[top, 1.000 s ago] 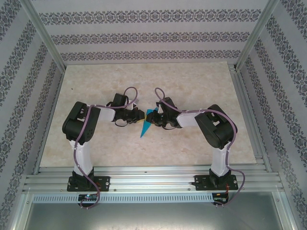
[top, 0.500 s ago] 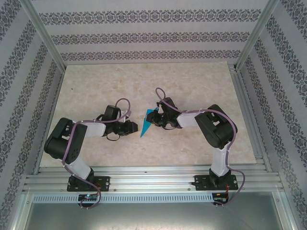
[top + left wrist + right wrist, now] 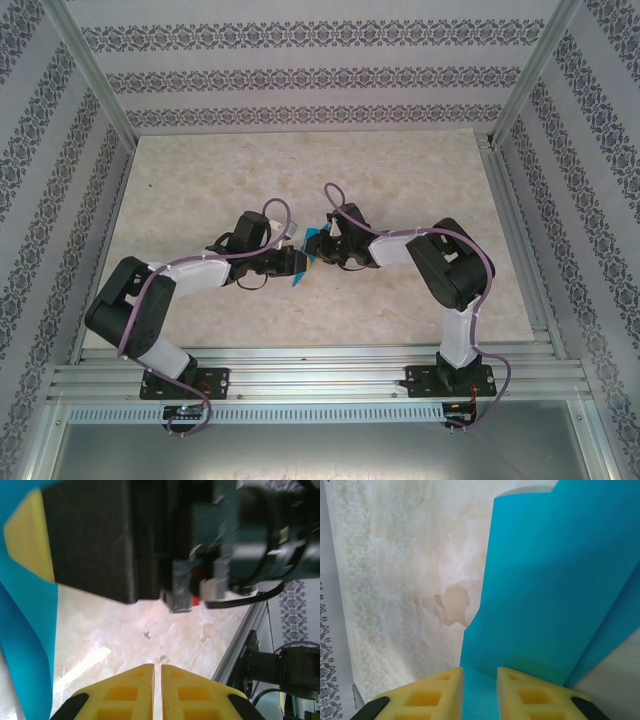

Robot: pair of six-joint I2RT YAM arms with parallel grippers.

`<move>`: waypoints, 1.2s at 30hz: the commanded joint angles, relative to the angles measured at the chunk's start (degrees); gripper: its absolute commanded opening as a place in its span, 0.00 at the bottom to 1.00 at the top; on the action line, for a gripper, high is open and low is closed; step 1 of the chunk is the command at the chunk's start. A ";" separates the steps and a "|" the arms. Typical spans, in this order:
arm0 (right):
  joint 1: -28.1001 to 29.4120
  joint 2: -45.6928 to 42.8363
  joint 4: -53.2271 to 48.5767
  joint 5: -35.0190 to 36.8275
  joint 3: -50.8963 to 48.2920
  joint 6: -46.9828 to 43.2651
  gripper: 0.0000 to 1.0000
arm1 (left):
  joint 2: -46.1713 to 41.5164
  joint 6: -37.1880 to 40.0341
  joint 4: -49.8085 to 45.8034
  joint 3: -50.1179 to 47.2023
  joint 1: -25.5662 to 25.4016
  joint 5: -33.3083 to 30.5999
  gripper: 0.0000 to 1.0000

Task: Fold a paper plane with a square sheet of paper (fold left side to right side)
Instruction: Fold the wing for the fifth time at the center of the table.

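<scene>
On the marbled table [image 3: 400, 180], the right gripper [image 3: 480, 680] rests on the paper [image 3: 545, 590] at centre, likely steadying it, while the left gripper [image 3: 157, 680], jaws together and empty, sits beside it, probably to press a crease.

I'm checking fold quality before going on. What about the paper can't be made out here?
Top view: the teal paper is too small to read its creases, and the left gripper and right gripper cover its middle.
Left wrist view: the paper is blurred and cut off by the left edge.
Right wrist view: it runs off the top and right edges; the fingers hide the part beneath them.
</scene>
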 commanded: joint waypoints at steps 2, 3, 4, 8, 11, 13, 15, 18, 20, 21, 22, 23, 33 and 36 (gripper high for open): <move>-0.03 1.95 -1.85 0.40 -0.77 -0.29 0.25 | 3.38 1.35 0.98 0.47 -0.81 -2.26 0.13; -0.04 1.99 -1.92 0.35 -0.75 -0.26 0.25 | 4.05 1.46 1.11 0.53 -0.82 -2.48 0.14; -0.03 2.03 -1.92 0.30 -0.69 -0.27 0.25 | 4.70 1.58 1.13 0.60 -0.82 -2.82 0.14; 0.01 2.08 -2.10 0.20 -0.48 -0.39 0.25 | 6.30 2.27 0.65 1.52 -0.82 -5.42 0.14; 0.06 2.01 -2.29 0.16 -0.48 -0.40 0.25 | 6.96 3.82 -1.41 2.77 -0.78 -6.91 0.16; 0.02 1.97 -2.38 0.16 -0.47 -0.44 0.25 | 7.58 4.29 -2.08 3.39 -0.74 -7.50 0.16; 0.04 1.90 -2.43 0.23 -0.47 -0.54 0.25 | 8.04 4.48 -2.10 3.48 -0.73 -7.89 0.16; 0.06 1.81 -2.52 0.36 -0.62 -0.69 0.25 | 8.88 4.53 -2.38 3.77 -0.73 -8.43 0.16; 0.06 1.72 -2.43 0.25 -0.71 -0.70 0.25 | 9.30 4.57 -2.44 3.86 -0.63 -8.79 0.16; 0.03 1.66 -2.53 0.35 -0.69 -0.68 0.25 | 9.45 4.72 -2.81 3.94 -0.74 -9.10 0.16; 0.05 1.64 -2.57 0.29 -0.74 -0.71 0.25 | 9.54 4.91 -3.08 4.11 -0.74 -9.45 0.16; 0.06 1.64 -2.50 0.25 -0.70 -0.71 0.25 | 9.61 5.16 -3.51 4.25 -0.65 -9.72 0.16; 0.06 1.54 -2.78 0.50 -0.73 -0.86 0.25 | 9.93 7.50 -6.99 5.17 -0.68 -12.79 0.16; 0.06 1.34 -2.69 0.51 -0.75 -0.84 0.26 | 10.62 7.82 -7.28 5.11 -0.68 -13.49 0.15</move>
